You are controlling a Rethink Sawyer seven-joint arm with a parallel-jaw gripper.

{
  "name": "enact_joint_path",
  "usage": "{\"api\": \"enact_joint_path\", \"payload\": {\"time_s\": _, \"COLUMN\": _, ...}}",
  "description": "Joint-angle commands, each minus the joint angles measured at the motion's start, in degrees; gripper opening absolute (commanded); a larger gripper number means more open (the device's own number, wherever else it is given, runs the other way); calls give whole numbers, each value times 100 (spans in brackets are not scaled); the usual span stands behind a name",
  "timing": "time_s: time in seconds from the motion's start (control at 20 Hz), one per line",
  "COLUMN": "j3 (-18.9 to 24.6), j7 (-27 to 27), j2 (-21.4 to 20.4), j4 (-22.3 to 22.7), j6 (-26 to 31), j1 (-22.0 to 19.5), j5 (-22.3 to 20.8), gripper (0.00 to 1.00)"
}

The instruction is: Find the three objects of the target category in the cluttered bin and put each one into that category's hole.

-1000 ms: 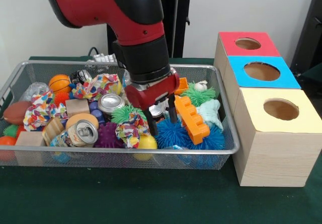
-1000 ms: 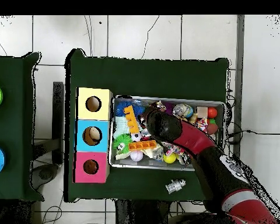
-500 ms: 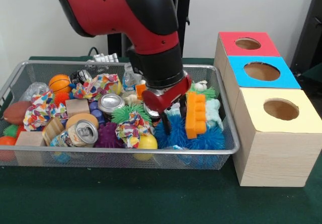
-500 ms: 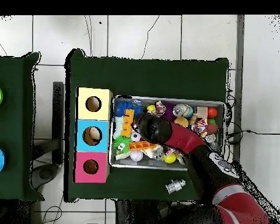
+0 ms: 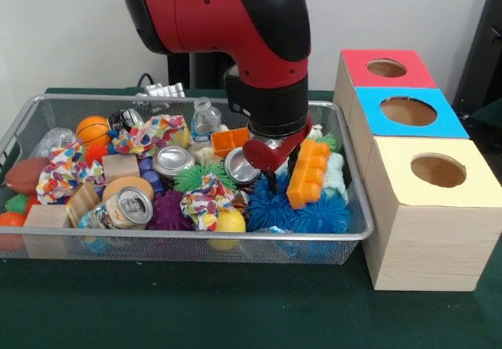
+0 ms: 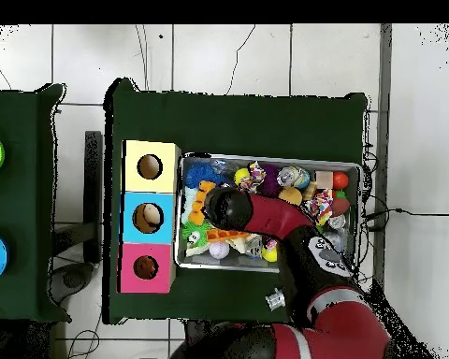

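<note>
The jaws of the gripper (image 5: 276, 178) stand wide open, their dark tips showing below the red wrist, and from overhead the arm (image 6: 266, 217) covers the middle of the bin (image 5: 31, 110). The orange toothed block (image 5: 307, 173) stands tilted on end just beside those tips, touching or nearly so, above the blue spiky ball (image 5: 271, 210) near the bin's edge toward the boxes. Beyond that edge stand the yellow-topped box (image 5: 433, 169), the blue-topped box (image 5: 408, 111) and the red-topped box (image 5: 387, 68), each with a round hole.
</note>
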Motion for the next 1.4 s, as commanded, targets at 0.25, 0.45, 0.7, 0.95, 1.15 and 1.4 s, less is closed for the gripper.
{"api": "enact_joint_path", "payload": {"time_s": 0.25, "j3": -733, "j7": 952, "j2": 447, "j4": -535, "j6": 627, "j1": 164, "j5": -322, "gripper": 100}}
{"api": "enact_joint_path", "payload": {"time_s": 0.45, "j3": -520, "j7": 857, "j2": 405, "j4": -427, "j6": 334, "j1": -21, "j5": -289, "gripper": 100}}
{"api": "enact_joint_path", "payload": {"time_s": 0.7, "j3": -366, "j7": 884, "j2": 396, "j4": -436, "j6": 161, "j1": -9, "j5": -252, "gripper": 100}}
{"api": "enact_joint_path", "payload": {"time_s": 0.95, "j3": -138, "j7": 802, "j2": 455, "j4": -391, "j6": 29, "j1": -125, "j5": -249, "gripper": 100}}
{"api": "enact_joint_path", "payload": {"time_s": 1.15, "j3": 60, "j7": 809, "j2": 500, "j4": -346, "j6": -79, "j1": -248, "j5": -195, "gripper": 0}}
{"api": "enact_joint_path", "payload": {"time_s": 1.4, "j3": 738, "j7": 863, "j2": 440, "j4": 11, "j6": -277, "j1": -720, "j5": 55, "gripper": 0}}
